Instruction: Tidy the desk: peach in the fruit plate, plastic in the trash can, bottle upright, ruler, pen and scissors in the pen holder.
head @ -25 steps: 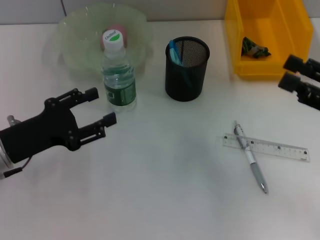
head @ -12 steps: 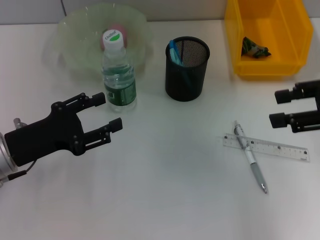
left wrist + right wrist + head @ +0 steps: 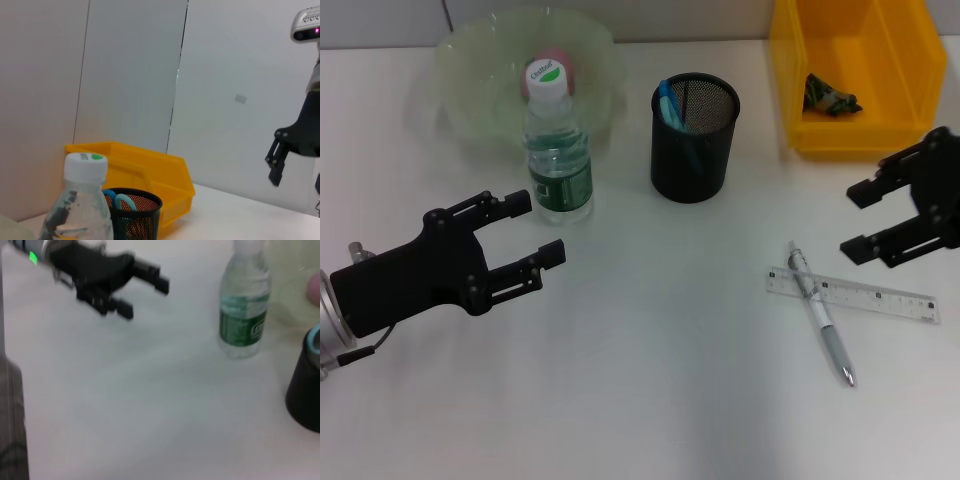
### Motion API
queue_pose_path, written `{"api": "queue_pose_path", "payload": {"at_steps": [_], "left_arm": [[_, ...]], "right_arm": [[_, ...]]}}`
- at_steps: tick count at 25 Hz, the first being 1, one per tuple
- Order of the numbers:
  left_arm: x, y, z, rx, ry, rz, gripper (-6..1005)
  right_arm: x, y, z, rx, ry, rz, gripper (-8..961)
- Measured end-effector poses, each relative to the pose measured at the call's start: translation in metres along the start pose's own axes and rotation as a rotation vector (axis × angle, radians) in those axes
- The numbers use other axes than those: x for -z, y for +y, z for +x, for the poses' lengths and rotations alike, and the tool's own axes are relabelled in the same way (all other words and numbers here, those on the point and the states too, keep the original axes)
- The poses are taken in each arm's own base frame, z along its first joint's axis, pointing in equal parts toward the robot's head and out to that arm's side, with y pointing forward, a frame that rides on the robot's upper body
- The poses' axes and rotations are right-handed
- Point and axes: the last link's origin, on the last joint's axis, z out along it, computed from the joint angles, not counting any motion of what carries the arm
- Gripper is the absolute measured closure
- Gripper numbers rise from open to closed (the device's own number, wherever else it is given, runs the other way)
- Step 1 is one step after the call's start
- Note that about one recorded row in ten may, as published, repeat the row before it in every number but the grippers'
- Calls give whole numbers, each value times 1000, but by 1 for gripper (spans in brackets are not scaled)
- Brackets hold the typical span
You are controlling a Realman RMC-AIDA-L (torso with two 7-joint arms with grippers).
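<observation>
Hovering open-fingered above the table (image 3: 650, 400), the right hand (image 3: 865, 222) hangs just beyond the clear ruler (image 3: 885, 297), which carries dark graduation marks too small to read; a silver pen (image 3: 820, 318) lies crossed over it. The left hand (image 3: 542, 231), also open, sits near the upright bottle (image 3: 557, 150), green-labelled, white-capped, lettering illegible. Behind stand the mesh pen holder (image 3: 693, 140), fruit plate (image 3: 470, 85) with peach (image 3: 560, 62), and yellow trash can (image 3: 855, 70).

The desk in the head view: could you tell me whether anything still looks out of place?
Yes: the pen lies crossed over the ruler on the bare desk, outside the pen holder. The bottle stands upright and nothing looks spilled.
</observation>
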Motion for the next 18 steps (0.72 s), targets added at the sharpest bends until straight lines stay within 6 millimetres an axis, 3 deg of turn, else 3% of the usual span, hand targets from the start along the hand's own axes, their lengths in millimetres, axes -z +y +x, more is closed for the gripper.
{"api": "queue_pose_path", "payload": {"at_steps": [10,18], "left_arm": [[-8,8,-3,1,-24,-65,247],[-13,19,-6,4,-44,-142,247]], "right_arm": [[-35,-1,-10,153,179,34,278],[-46,-5,-8,153,197,48,278]]}}
